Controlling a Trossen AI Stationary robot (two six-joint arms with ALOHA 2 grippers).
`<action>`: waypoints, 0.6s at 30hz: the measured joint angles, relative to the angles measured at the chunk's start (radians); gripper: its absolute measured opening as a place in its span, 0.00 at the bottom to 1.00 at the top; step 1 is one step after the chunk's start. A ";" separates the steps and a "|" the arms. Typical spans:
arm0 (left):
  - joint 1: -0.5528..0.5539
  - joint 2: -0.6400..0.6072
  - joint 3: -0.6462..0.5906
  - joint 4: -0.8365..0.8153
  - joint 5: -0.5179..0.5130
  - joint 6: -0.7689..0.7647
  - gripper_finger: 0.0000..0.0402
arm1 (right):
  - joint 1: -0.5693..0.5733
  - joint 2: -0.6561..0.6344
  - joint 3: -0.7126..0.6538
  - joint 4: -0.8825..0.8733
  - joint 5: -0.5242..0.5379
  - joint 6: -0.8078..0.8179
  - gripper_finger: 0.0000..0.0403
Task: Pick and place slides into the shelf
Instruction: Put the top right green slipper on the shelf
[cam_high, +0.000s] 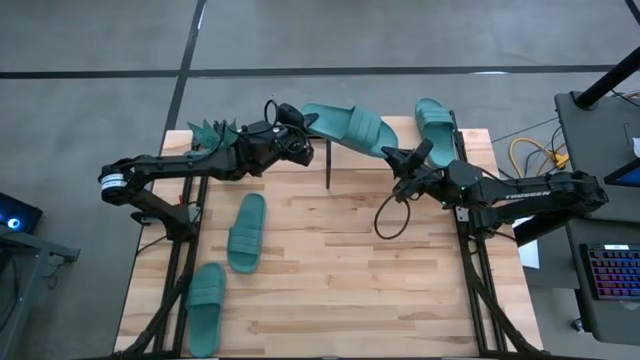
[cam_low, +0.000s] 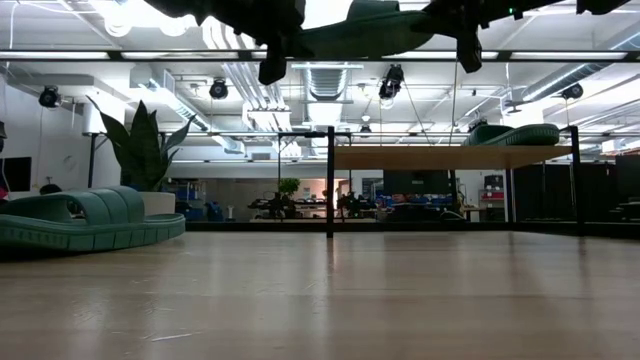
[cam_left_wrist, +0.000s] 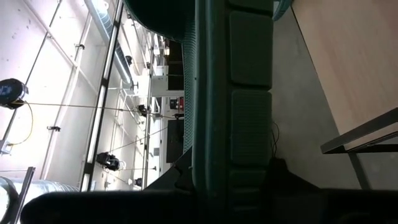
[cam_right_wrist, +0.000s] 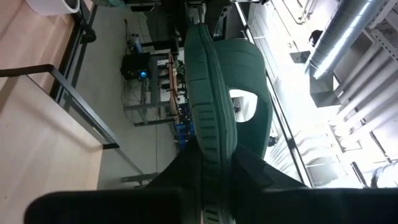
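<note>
**A:** So both arms are on one sandal here? The left gripper (cam_high: 300, 135) is clamped on one end of the raised slide (cam_high: 350, 125), and the right gripper (cam_high: 402, 160) has its fingers pinched on the other end. In the right wrist view you see the slide (cam_right_wrist: 214, 106) edge-on, running straight out from between the fingers.

**B:** Yeah, looks like a two-handed carry or a handover. The slide hangs in the air over the back of the shelf (cam_high: 400, 180), roughly level. My guess is the second grip is there to take the sandal over from the left gripper.

**A:** Makes sense. One slide on the shelf (cam_high: 435, 120) is already parked at the right end; the low view shows it lying on the top board (cam_low: 520, 134).

**B:** Two more are waiting on the table (cam_high: 350, 290): one near slide (cam_high: 246, 232) and one corner slide (cam_high: 206, 306), both on the left side, well apart from the shelf.

**A:** And the plant (cam_high: 210, 135) sits just behind the left arm, so that side needs watching.

**B:** One of four placed, I'd say.
</note>
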 joint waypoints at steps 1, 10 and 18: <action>0.000 0.000 0.000 0.002 0.000 -0.006 0.12 | 0.000 0.000 0.000 0.000 0.000 0.004 0.09; 0.005 -0.021 0.000 -0.011 0.000 -0.093 0.50 | 0.000 -0.005 0.000 0.002 0.007 0.095 0.09; 0.024 -0.160 -0.006 -0.104 0.096 -0.243 0.68 | -0.001 -0.066 -0.002 0.002 -0.004 0.199 0.09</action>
